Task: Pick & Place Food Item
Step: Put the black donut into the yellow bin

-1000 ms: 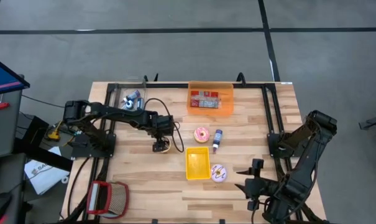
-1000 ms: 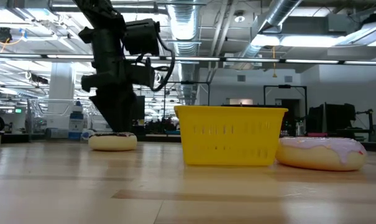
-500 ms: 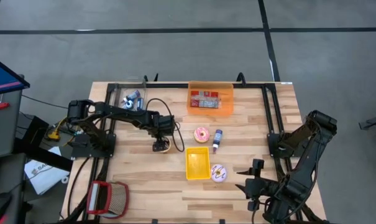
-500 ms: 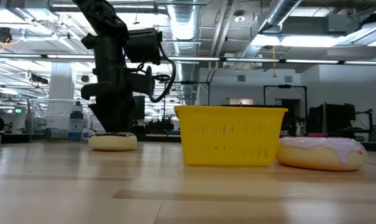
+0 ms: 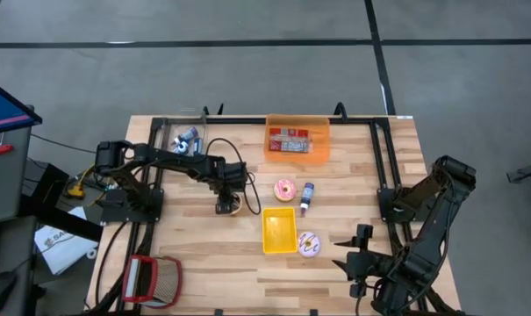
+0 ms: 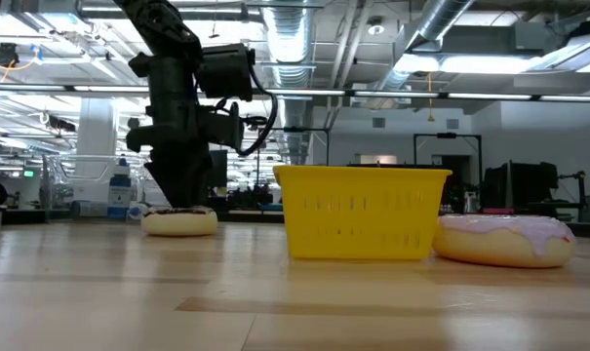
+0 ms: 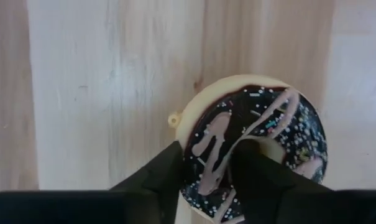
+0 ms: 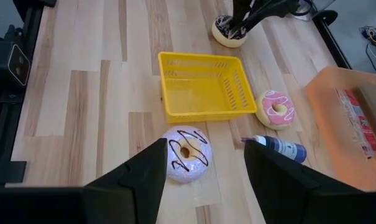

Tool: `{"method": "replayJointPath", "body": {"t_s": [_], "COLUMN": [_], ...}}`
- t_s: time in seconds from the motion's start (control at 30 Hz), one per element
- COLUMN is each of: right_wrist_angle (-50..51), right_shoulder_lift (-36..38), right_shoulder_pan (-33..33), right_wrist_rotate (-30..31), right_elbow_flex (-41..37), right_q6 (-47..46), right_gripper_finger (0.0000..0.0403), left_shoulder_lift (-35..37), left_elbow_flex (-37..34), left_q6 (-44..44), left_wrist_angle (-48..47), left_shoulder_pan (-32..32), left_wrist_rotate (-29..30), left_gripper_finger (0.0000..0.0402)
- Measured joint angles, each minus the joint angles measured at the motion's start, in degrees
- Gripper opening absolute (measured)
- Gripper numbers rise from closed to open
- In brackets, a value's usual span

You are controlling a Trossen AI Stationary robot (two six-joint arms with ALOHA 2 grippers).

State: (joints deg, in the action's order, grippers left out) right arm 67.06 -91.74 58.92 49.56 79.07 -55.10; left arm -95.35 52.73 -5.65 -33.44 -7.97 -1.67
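**Left gripper pinches the chocolate doughnut on the bench**

The chocolate doughnut (image 7: 253, 155) lies flat on the bench (image 5: 204, 254), left of the yellow basket (image 5: 279, 230). Its dark icing carries pale drizzle and tiny sprinkles over a cream-coloured base. The left gripper (image 7: 206, 171) stands over it with narrow fingers: one finger sits in the hole, the other against the outer edge, pinching one side of the ring. Its near rim is cut off behind those fingers, and from above the gripper covers most of it.

The basket is a slotted plastic rectangle. A lilac-iced doughnut (image 5: 309, 243) lies just beside it; a pink doughnut (image 5: 285, 189) and a small bottle (image 5: 307, 197) lie beyond. The right gripper (image 8: 203, 171) waits wide apart at the bench's near right corner.

The bench is pale wooden planks. Behind it the low view shows ceiling ducts and shelving.
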Motion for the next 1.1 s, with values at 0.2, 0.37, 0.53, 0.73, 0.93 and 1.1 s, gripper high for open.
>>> {"method": "replayJointPath", "body": {"t_s": [0.2,0.37,0.53,0.73,0.93,1.1], "right_wrist_angle": [0.2,0.2,0.3,0.4,1.0,1.3], "right_shoulder_lift": [0.0,0.0,0.8,1.4,1.5,2.1], "right_shoulder_pan": [-0.1,-0.1,-0.1,-0.1,-0.1,-0.2], "right_wrist_rotate": [0.0,0.0,0.0,0.0,0.0,0.0], "right_elbow_flex": [0.0,0.0,0.0,0.0,0.0,0.0], "right_q6": [0.0,0.0,0.0,0.2,0.2,0.0], "right_gripper_finger": [0.0207,0.0207,0.0207,0.0207,0.0207,0.0207], "left_shoulder_lift": [0.0,0.0,0.0,0.0,-5.9,-12.6], "left_elbow_flex": [4.1,9.8,16.7,22.3,26.7,35.5], "left_q6": [-1.5,-1.9,-2.0,-1.5,-0.6,-2.6], "left_wrist_angle": [-1.5,-2.9,-4.9,-4.7,-4.6,-9.1], "left_shoulder_pan": [0.9,2.5,5.3,9.3,12.6,13.1], "left_wrist_rotate": [-0.8,-0.7,-0.7,-0.8,-1.4,-2.7], "left_gripper_finger": [0.0103,0.0102,0.0102,0.0102,0.0102,0.0102]}}
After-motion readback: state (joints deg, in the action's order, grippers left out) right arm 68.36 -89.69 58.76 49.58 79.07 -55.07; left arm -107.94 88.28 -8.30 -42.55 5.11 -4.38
